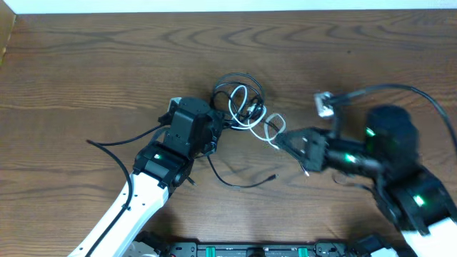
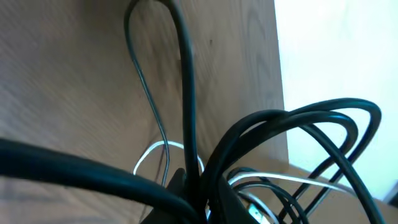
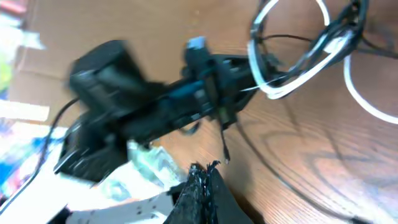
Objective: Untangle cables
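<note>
The cables [image 1: 243,103] lie as a knot of thin black and white loops at mid-table. My left gripper [image 1: 223,127] is at the knot's left edge. In the left wrist view it [image 2: 202,190] is shut on a black cable [image 2: 186,93] that rises upright between the fingers, with a white cable [image 2: 280,179] behind. My right gripper [image 1: 280,138] points left at a white cable end on the knot's right. In the right wrist view it [image 3: 202,174] is shut, with nothing visible between its fingertips. White loops [image 3: 273,93] lie farther off, beside the left arm [image 3: 186,99].
A loose black cable [image 1: 235,182] trails toward the table's front. The small grey piece on the right arm is its wrist camera. The table's far edge [image 1: 228,10] runs along the top. A black rail [image 1: 250,250] lines the front edge.
</note>
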### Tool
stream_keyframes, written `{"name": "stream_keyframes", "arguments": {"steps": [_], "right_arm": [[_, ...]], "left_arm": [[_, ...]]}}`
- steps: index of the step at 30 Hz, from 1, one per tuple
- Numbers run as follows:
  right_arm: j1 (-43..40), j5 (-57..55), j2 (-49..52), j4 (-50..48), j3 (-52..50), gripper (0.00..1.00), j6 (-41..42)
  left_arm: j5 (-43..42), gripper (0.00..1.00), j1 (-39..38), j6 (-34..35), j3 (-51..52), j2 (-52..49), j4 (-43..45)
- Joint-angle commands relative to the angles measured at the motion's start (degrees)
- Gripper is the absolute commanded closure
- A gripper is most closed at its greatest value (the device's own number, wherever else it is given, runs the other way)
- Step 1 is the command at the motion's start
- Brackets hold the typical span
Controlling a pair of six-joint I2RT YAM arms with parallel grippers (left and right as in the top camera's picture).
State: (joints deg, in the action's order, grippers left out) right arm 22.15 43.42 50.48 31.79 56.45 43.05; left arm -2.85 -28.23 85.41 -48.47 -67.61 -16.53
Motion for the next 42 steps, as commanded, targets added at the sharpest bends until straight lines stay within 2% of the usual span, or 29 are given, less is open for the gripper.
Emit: {"name": "stream_keyframes", "arguments": {"steps": [1,4,7,9,12,14,19,23,29,34,42], "right_arm": [[-1.25,3.13,-4.98,0.59,0.44,0.99,-4.81],[-2.03,-0.74,-8.41,1.07,0.44,0.99,-7.52],[-1.55,-4.17,-7.45,5.53,0.44,0.81,-5.6],[-0.11,-4.2,-4.55,7.52,0.37,0.76,-3.23],[4.33,-4.37,1.84,5.68,0.35,0.78,0.31],[8.17,-3.69,7.65,0.2,0.35,0.81,1.6],[13.44,-2.56,17.2,-11.63,0.35,0.8,3.43],[13.53,-5.66,21.49,-11.85,0.35,0.79,6.86],[13.55,-13.44,25.11,-12.9,0.35,0.78,12.59],[13.51,-19.1,25.94,-12.87,0.35,0.79,13.4],[11.98,-16.83,25.92,-14.58,0.35,0.81,20.2]], "left_arm": [[5.05,0.92,0.17,-1.18,-0.5,-0.13,-0.13],[4.76,0.92,0.17,-1.18,-0.5,-0.55,-0.22],[2.86,0.92,0.15,-1.18,-0.5,-0.55,-0.13],[1.97,0.92,0.15,-1.22,-0.5,-0.55,-0.15],[1.99,0.92,0.13,-2.49,-0.5,-0.52,-0.15],[1.99,0.92,0.11,-2.47,-0.5,-0.55,-0.13],[1.97,0.92,0.13,-2.49,-0.5,-0.55,-0.15],[1.79,0.92,0.13,-2.47,-0.5,-0.55,-0.15],[1.77,0.92,0.11,-2.47,-0.5,-0.55,-0.15],[0.28,0.92,0.13,-2.78,-0.5,-0.52,-0.15],[0.28,0.92,0.13,-3.37,-0.5,-0.52,-0.17]]}}
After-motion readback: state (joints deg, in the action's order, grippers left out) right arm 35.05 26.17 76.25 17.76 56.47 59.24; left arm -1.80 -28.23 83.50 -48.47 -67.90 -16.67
